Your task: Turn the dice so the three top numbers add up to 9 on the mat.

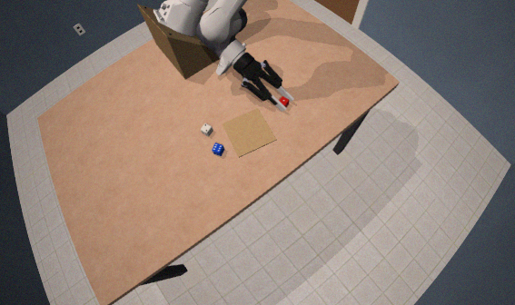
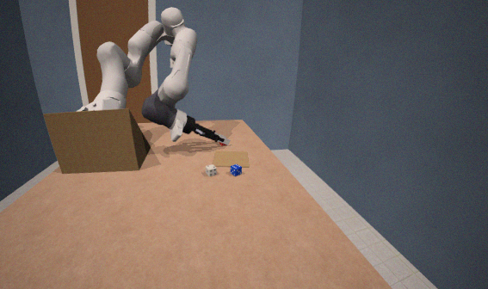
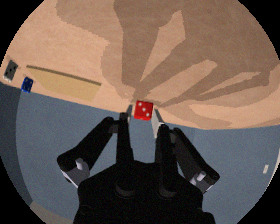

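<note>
The red die (image 1: 283,101) sits between the fingertips of my gripper (image 1: 282,101), low at the table top and just beyond the far corner of the tan mat (image 1: 249,132). In the wrist view the red die (image 3: 143,110) shows small gaps to both fingers of the gripper (image 3: 143,117), which is partly open and does not clamp it. The white die (image 1: 206,129) and the blue die (image 1: 218,149) lie on the table just off the mat's left edge. No die is on the mat. The exterior view shows the gripper (image 2: 221,141) slanting down behind the mat (image 2: 231,158).
A brown cardboard box (image 2: 95,139) stands at the arm's base, behind and to the left of the gripper. The table's right edge (image 1: 350,122) is near the mat and the gripper.
</note>
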Controlling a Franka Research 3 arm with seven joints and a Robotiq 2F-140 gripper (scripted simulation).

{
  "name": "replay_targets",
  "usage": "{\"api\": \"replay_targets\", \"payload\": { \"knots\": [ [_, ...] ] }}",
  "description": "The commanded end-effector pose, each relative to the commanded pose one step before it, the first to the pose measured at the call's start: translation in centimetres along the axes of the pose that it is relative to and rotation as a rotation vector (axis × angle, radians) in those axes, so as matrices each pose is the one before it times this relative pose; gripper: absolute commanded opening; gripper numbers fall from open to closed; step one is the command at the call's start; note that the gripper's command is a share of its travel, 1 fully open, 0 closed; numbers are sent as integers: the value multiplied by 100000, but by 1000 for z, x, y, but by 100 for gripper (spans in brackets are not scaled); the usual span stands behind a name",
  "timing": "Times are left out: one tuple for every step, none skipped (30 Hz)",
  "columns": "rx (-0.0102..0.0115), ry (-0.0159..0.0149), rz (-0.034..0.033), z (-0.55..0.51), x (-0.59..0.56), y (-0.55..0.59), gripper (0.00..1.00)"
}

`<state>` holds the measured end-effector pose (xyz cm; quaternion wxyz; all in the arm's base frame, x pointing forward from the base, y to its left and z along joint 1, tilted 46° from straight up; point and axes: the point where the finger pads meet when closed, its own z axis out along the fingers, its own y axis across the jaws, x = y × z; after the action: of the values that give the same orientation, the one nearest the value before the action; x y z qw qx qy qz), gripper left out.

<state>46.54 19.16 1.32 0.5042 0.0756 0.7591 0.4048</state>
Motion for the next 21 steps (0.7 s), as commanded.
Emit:
{"api": "replay_targets", "payload": {
  "knots": [
    [-154, -395, -411, 126, -74, 82, 28],
    [0, 0, 0, 0, 0, 0, 28],
    [0, 0, 0, 0, 0, 0, 28],
    [0, 0, 0, 0, 0, 0, 28],
    [0, 0, 0, 0, 0, 0, 28],
    [0, 0, 0, 0, 0, 0, 28],
    [0, 0, 0, 0, 0, 0, 28],
    [0, 0, 0, 0, 0, 0, 28],
    [0, 0, 0, 0, 0, 0, 28],
    [0, 0, 0, -3, 0, 0, 28],
    [0, 0, 0, -21, 0, 0, 28],
    [0, 0, -1, -51, 0, 0, 28],
    [0, 0, -1, -91, 0, 0, 28],
    [0, 0, 0, -136, 0, 0, 28],
    [0, -1, 1, -183, 0, 1, 28],
    [0, 1, -1, -231, 0, -1, 28],
    [0, 0, 1, -274, 0, 0, 28],
    [0, 0, 0, -314, 0, 0, 28],
    [0, 1, -1, -347, 0, -1, 28],
    [0, 0, 0, -370, 0, 0, 28],
    [0, 0, 0, -385, 0, 0, 28]
  ]
}}
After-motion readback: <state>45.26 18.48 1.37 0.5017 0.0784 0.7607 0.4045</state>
